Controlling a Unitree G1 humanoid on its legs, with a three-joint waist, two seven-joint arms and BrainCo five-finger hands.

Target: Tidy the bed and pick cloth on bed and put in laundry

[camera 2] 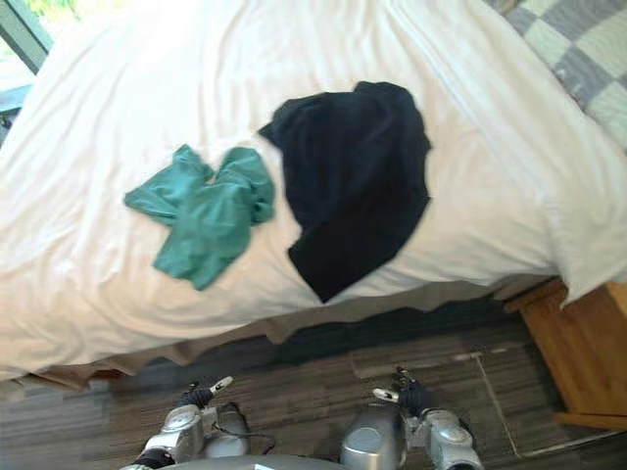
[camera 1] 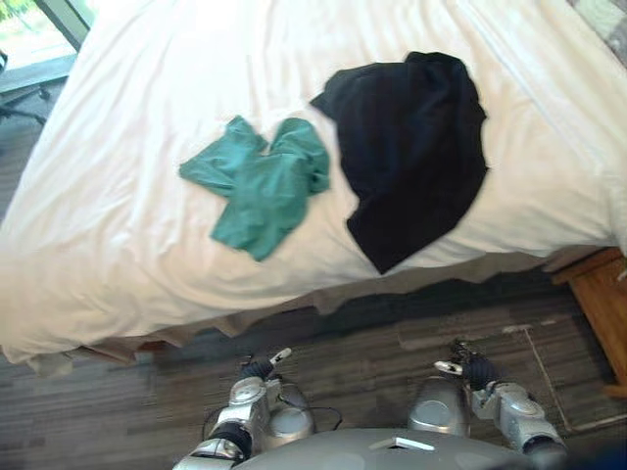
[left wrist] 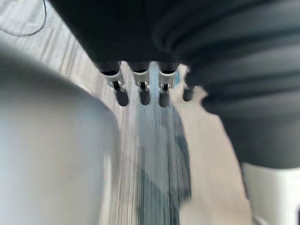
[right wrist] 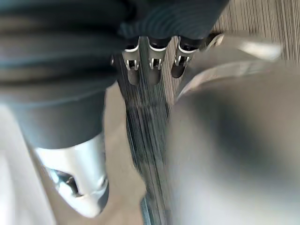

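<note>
Near the bed's front edge lay a crumpled teal-green fabric garment (camera 1: 263,186), just beside a bigger rumpled black cloth (camera 1: 411,152) whose lower tip nearly reached that edge, both on the white bed sheet (camera 1: 118,245). They looked soft, light and floppy, so I'd guess pinching a raised fold mid-cloth works best. The left hand (camera 1: 263,368) and right hand (camera 1: 470,370) hung low over the dark plank floor (camera 1: 392,338), fingers relaxed, holding nothing.

A wooden bedside cabinet (camera 2: 573,357) stands at the right on the dark striped plank floor (camera 1: 392,348). A grey-and-white checked quilt (camera 2: 578,49) lies far right, and a bright window (camera 1: 34,29) is far left.
</note>
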